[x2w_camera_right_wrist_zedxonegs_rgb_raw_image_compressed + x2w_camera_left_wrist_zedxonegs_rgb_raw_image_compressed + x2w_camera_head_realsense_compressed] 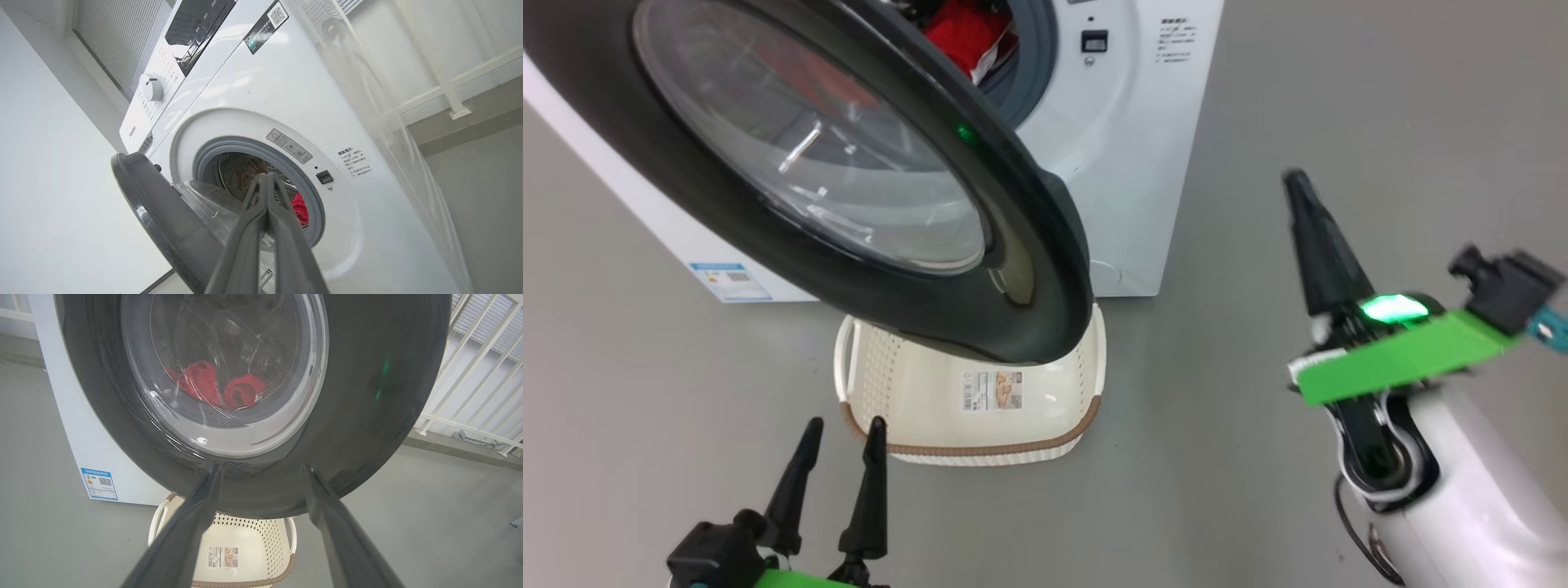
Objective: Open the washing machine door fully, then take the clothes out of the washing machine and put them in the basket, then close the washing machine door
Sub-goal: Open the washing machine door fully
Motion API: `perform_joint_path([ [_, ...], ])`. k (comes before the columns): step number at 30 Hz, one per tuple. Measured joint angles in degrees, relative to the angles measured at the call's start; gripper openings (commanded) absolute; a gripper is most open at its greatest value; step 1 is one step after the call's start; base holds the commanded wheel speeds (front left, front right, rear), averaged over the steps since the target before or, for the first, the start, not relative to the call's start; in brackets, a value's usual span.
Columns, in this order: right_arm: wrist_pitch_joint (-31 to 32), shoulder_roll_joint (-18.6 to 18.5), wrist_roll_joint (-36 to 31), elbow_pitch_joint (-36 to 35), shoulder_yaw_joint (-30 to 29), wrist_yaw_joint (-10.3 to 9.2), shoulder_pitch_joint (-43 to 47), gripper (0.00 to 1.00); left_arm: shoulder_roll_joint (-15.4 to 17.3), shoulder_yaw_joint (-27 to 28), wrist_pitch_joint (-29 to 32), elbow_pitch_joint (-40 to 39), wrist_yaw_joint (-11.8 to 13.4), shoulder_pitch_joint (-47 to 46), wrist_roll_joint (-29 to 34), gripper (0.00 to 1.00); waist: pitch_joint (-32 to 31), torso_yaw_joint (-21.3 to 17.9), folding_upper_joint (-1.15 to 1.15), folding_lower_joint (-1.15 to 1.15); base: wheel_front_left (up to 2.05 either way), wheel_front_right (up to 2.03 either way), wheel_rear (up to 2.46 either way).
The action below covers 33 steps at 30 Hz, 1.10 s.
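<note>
Spread wide, the left end effector (845,425) is seen just beside the cream basket (980,449). The right end effector (1298,184) is pressed together on nothing, well apart from the partly opened washing machine door (1045,245). Red clothes (960,33) are seen inside the washing machine (1127,163). The door is judged rigid and its glossy rim slippery, best pushed at the free edge. The clothes are judged soft and light, best pinched at a raised fold.

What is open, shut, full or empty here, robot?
Round black-rimmed glass washing machine door: open, swung outward.
Big white front-loading washing machine: mouth uncovered.
Bright red fabric clothes: lying inside the washing machine.
Cream perforated plastic basket: upright, empty.
Left gripper: open, empty.
Right gripper: shut, empty.
</note>
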Motion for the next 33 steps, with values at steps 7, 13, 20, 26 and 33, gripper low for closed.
perform_joint_path([
  [7,0.0,-4.7,13.5,1.4,10.9,0.0,-8.2,0.0,0.0,-1.2,0.0,0.0,0.1,-1.4,-1.0,1.0,1.2,1.6,0.0,0.0,0.0,0.0,0.0],
  [13,3.1,-8.6,24.3,1.2,18.1,0.0,-14.4,0.0,0.0,-2.4,0.0,0.0,0.1,-2.2,-1.5,1.0,2.7,3.3,0.0,0.0,0.0,0.0,0.0],
  [20,15.0,-11.1,36.1,1.5,20.6,0.0,-18.4,0.0,0.0,-3.6,0.0,-0.1,0.1,-3.7,-2.3,1.0,4.9,5.1,0.0,0.0,0.0,0.0,0.0],
  [26,27.9,-11.7,44.0,5.3,17.6,0.0,-20.8,0.0,0.0,-4.1,0.0,0.0,0.3,-4.4,-2.5,1.0,6.5,6.3,0.0,0.0,0.0,0.0,0.0],
  [33,39.5,-10.9,46.9,9.8,14.9,0.0,-21.8,0.0,0.0,-5.2,0.0,0.1,0.3,-4.8,-3.5,1.0,7.1,7.7,0.0,0.0,0.0,0.0,0.0],
])
